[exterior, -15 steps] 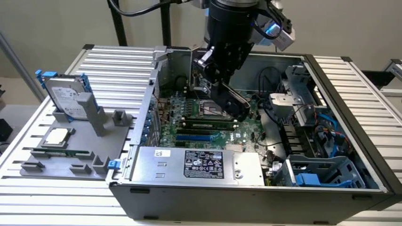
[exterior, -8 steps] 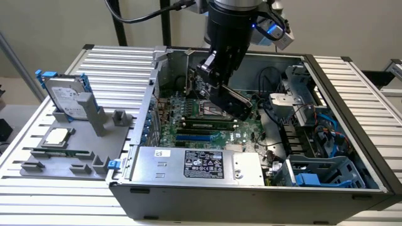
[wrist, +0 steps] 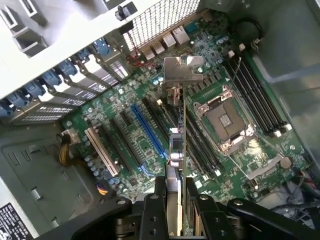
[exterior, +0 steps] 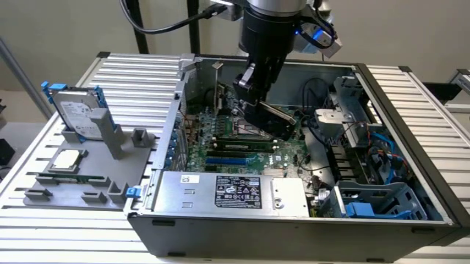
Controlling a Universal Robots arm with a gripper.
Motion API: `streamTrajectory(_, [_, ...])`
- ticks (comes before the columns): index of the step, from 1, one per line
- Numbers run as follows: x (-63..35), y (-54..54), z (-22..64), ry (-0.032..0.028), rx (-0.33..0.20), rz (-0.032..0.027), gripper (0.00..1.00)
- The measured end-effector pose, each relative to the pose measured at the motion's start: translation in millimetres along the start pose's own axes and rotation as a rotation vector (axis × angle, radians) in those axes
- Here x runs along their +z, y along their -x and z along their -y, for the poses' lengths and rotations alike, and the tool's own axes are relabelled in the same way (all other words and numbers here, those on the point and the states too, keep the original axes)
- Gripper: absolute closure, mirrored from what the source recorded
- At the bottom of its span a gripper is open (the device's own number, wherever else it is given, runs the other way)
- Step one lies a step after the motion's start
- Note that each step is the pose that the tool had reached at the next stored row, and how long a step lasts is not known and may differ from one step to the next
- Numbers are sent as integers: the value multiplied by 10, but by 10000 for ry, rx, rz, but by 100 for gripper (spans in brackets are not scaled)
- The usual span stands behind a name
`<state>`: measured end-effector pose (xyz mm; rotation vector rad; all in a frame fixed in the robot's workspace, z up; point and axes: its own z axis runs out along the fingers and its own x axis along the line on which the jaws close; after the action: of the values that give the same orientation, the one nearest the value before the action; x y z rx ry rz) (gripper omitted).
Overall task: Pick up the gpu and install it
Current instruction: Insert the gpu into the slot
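The gpu (wrist: 179, 145) appears edge-on in the wrist view, a thin card with a silver bracket (wrist: 183, 67) at its far end. My gripper (wrist: 175, 189) is shut on its near end, black fingers (wrist: 160, 192) pressing either side. It hangs above the motherboard (wrist: 125, 100), between the blue slot (wrist: 147, 134) and the processor socket (wrist: 226, 119), apart from the board. In the exterior view my gripper (exterior: 257, 107) reaches down inside the open computer case (exterior: 294, 231), and the gpu (exterior: 285, 118) slants over the board's middle.
A grey fixture (exterior: 44, 195) at the exterior view's left holds a silver hard drive (exterior: 77, 113), a processor chip (exterior: 66, 160) and a memory stick (exterior: 70, 179). Inside the case are the power supply (exterior: 231, 192), memory slots (wrist: 260, 95), a white slot (wrist: 102, 150) and blue drive cages (exterior: 375, 204).
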<state>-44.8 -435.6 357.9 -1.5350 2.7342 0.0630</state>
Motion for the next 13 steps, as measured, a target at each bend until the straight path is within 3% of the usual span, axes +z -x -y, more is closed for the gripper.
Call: streamTrajectory(13, [118, -3, 4, 58, -2348, -77, 100])
